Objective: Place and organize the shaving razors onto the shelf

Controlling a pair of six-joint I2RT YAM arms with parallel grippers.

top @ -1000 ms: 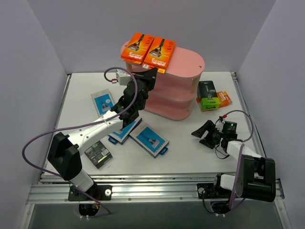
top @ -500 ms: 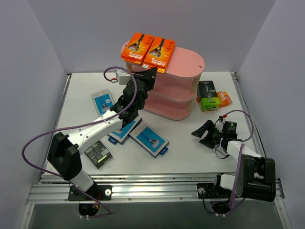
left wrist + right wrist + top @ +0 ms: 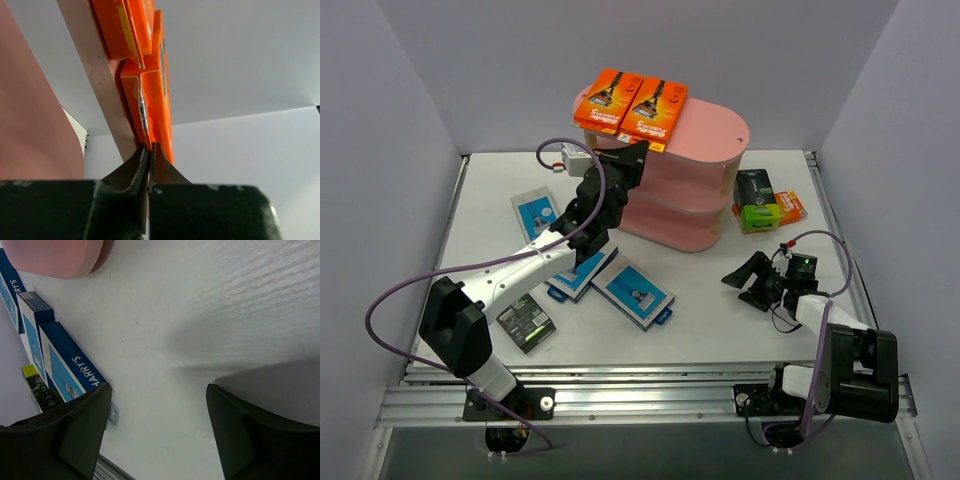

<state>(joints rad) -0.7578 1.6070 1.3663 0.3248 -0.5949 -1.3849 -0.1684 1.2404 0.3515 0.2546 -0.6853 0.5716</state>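
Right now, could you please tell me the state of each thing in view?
two orange packs: flat on the top board, overhanging
shelf: upright
left claw: shut, tips at one orange pack's edge
right claw: open, empty
three blue-and-white packs: flat on the table
black-and-lime pack: flat on the table
packs right of the shelf: on the table, unshelved
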